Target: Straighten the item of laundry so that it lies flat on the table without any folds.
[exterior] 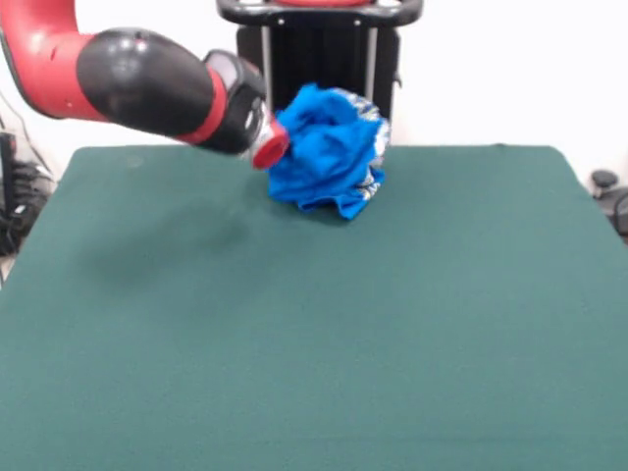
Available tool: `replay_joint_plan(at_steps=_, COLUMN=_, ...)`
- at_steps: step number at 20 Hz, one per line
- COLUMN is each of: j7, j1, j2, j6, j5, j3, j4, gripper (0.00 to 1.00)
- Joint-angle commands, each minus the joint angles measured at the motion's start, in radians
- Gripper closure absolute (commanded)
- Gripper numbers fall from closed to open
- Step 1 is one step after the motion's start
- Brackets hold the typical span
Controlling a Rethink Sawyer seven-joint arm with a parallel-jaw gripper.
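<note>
My arm [147, 83] reaches in from the upper left, its red-tipped end beside the T-shirt [329, 152]. My hand is hidden behind that end and the cloth, so I cannot tell whether it is apart, together or clamped. The T-shirt is a crumpled blue bundle, with white print showing at its right edge. It is at the far middle of the green bench [314, 343].

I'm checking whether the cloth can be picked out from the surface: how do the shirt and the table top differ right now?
The shirt is bright blue with white print showing; the table is dark green and plain. The shirt is bunched into a crumpled heap; the table lies flat and smooth. The shirt is small, the table far larger. Both look like soft fabric.
</note>
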Motion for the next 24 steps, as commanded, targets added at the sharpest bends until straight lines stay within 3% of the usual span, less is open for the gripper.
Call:
replay_joint_plan(at_steps=1, j7=-0.033, j1=0.076, j2=0.008, j6=-0.39, j5=-0.182, j3=0.007, j4=-0.131, gripper=1.0)
replay_joint_plan(at_steps=5, j7=0.08, j1=0.131, j2=-0.019, j6=-0.493, j5=-0.224, j3=-0.047, j4=-0.137, gripper=1.0)
replay_joint_plan(at_steps=12, j7=0.147, j1=0.185, j2=-0.006, j6=-0.578, j5=-0.245, j3=-0.1, j4=-0.177, gripper=1.0)
replay_joint_plan(at_steps=18, j7=0.356, j1=0.367, j2=0.013, j6=-0.758, j5=-0.336, j3=-0.293, j4=-0.255, gripper=1.0)
replay_joint_plan(at_steps=24, j7=0.338, j1=0.412, j2=-0.003, j6=-0.792, j5=-0.273, j3=-0.337, j4=-0.236, gripper=1.0)
